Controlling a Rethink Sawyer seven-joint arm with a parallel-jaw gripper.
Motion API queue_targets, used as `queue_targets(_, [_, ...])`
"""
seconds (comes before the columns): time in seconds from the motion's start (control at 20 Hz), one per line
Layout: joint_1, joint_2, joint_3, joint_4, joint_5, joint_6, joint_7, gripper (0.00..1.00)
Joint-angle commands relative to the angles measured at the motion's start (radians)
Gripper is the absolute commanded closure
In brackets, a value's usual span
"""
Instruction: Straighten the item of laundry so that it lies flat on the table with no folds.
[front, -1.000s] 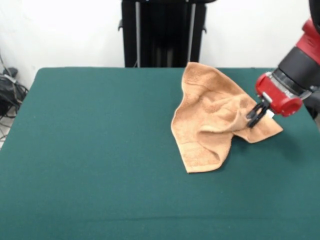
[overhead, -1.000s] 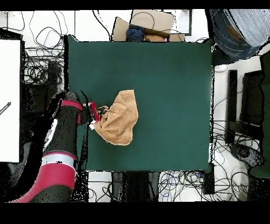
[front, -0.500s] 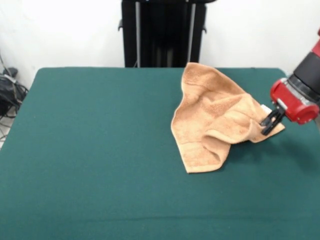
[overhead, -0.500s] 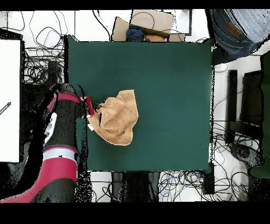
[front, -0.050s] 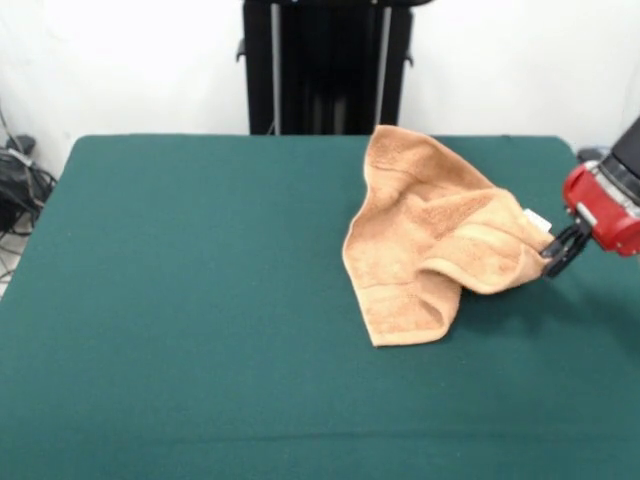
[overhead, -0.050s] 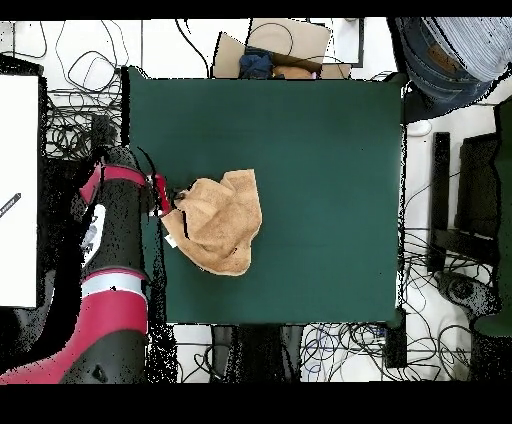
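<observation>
The item of laundry (front, -0.050s: 430, 235) is an orange-tan towel lying rumpled on the right half of the green table (front, -0.050s: 200, 300), with a fold doubled over along its near side. A small white tag (front, -0.050s: 538, 221) shows at its right corner. My gripper (front, -0.050s: 560, 252) is at that corner, shut on the towel's edge and holding it slightly off the table. In the overhead view the towel (overhead, -0.050s: 222, 222) lies at the table's left side, with the gripper (overhead, -0.050s: 172, 198) at its upper left corner and the red arm (overhead, -0.050s: 115, 250) beside it.
The table's right edge in the front view runs close to the gripper. A black stand (front, -0.050s: 325, 65) rises behind the table. In the overhead view, cables (overhead, -0.050s: 80, 90) lie off the table's left side, and a cardboard box (overhead, -0.050s: 275, 45) sits beyond its top edge.
The gripper has moved to the right in the front view, dragging the towel's corner with it. The towel is stretched wider and its middle folds have opened out.
</observation>
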Motion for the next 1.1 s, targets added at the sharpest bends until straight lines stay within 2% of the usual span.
queue_targets(0.05, [-0.028, 0.023, 0.109, -0.001, 0.047, 0.043, -0.221, 1.0])
queue_targets(0.55, [-0.025, 0.003, 0.1, 0.038, 0.041, 0.006, -0.205, 1.0])
queue_targets(1.1, [-0.052, -0.153, 0.107, 0.204, 0.068, -0.039, -0.246, 1.0])
